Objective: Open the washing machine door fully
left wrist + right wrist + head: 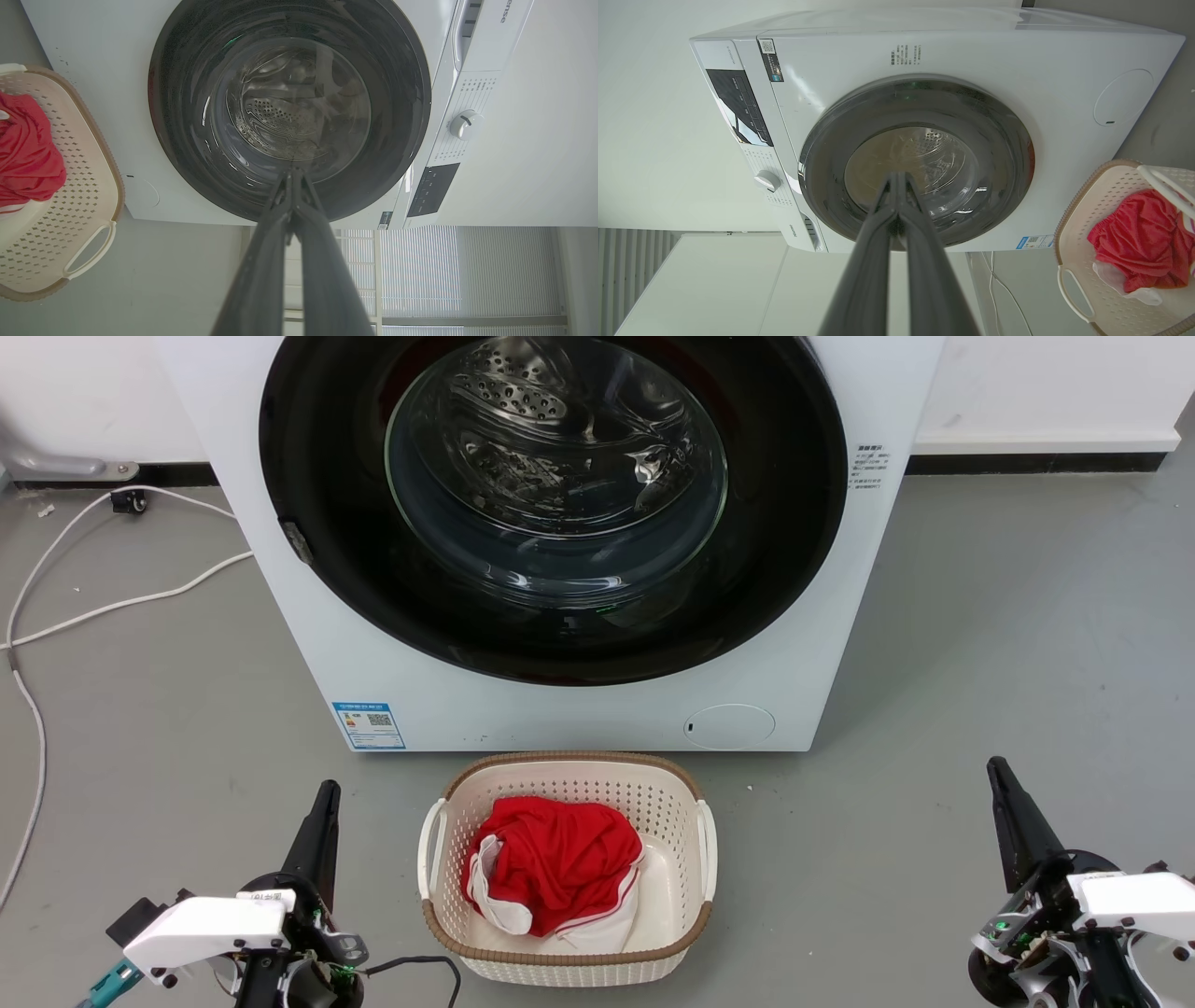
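The white washing machine stands straight ahead on the grey floor. Its round glossy black door with the bulging glass window lies flush against the front, closed. The same door shows beyond my left fingers, and the door shows again in the right wrist view. My left gripper sits low at the left, shut and empty, well short of the machine. My right gripper sits low at the right, also shut and empty. In the wrist views the left gripper and right gripper have fingertips pressed together.
A cream laundry basket holding a red and white garment stands on the floor just before the machine, between my arms. White cables trail over the floor at the left. A round flap sits low on the machine's front.
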